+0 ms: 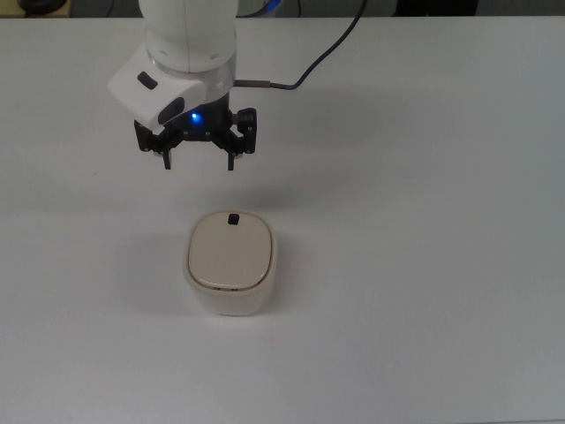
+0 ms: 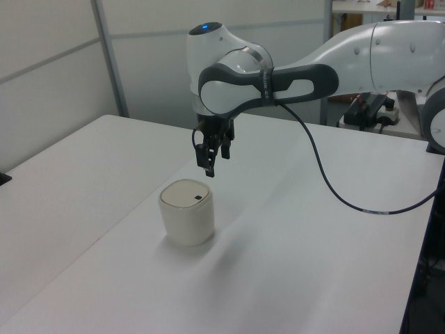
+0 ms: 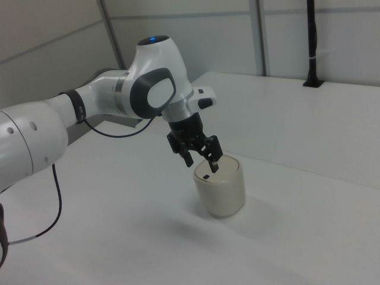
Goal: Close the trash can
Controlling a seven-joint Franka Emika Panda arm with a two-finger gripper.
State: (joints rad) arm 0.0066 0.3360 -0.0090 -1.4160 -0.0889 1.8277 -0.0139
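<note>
The cream trash can (image 1: 231, 262) stands upright on the white table (image 1: 424, 265), and its flat lid (image 1: 228, 252) lies level on the rim. A tiny black tab (image 1: 232, 218) sits at the lid's far edge in the top view. My gripper (image 1: 199, 163) hangs in the air above and beyond that edge. It is open wide, holds nothing and is clear of the lid. In the left view the gripper (image 2: 211, 165) floats above the trash can (image 2: 186, 216). In the right view the gripper (image 3: 202, 162) hovers just over the trash can (image 3: 221, 190), at the tab side.
A black cable (image 1: 305, 72) runs from the wrist off the top view's upper edge. In the right view, a black post (image 3: 312, 44) stands at the table's far edge. Wall panels rise behind the table in both side views.
</note>
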